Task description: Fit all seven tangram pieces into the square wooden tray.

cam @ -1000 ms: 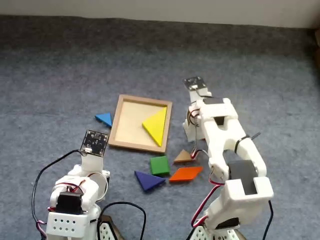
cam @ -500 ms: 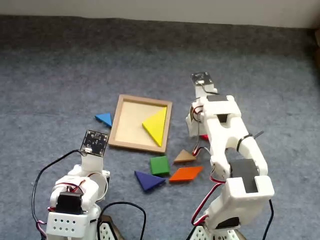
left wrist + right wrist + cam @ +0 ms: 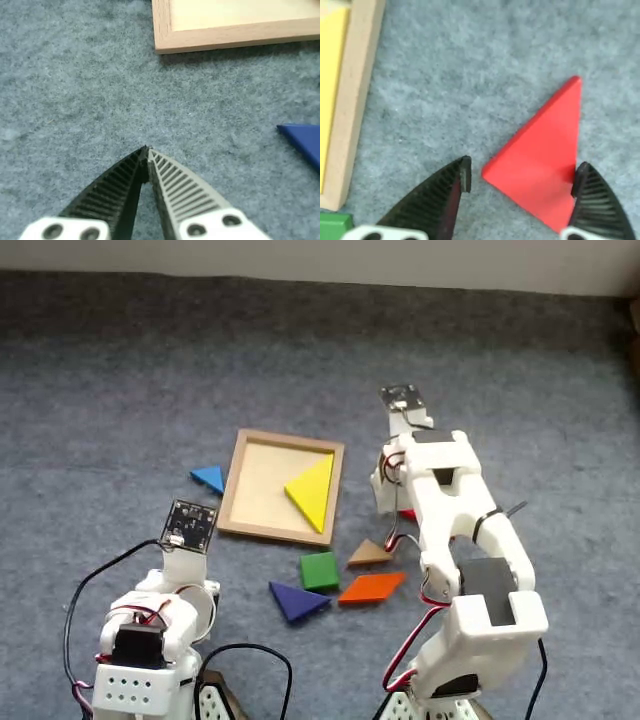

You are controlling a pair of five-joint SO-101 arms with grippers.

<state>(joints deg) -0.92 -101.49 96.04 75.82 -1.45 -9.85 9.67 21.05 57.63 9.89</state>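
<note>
— Grey carpet (image 3: 120, 380) is lying under everything. Where are we standing?
— Our right gripper (image 3: 522, 175) is gaping, its fingers (image 3: 445, 195) straddling the red triangle (image 3: 540, 160), which is lying flat near the wooden tray (image 3: 350, 115). Our left gripper (image 3: 146, 156) is resting pinched together, empty.
— We're judging it light, stiff and smooth, likely to slip; we're favouring a pinch across two straight edges, low down.

A big triangle (image 3: 312, 493) lies in the right half of the tray (image 3: 290, 442), a lone triangle (image 3: 209, 479) just beside its left edge. Before its near right corner sit a square piece (image 3: 319, 571), a front triangle (image 3: 299, 600) to its left, a parallelogram (image 3: 372, 586) to its right, and a little triangle (image 3: 368, 553) behind that. A further triangle (image 3: 540, 160) lies right of the tray, between the fingers of the right gripper (image 3: 522, 174).
</note>
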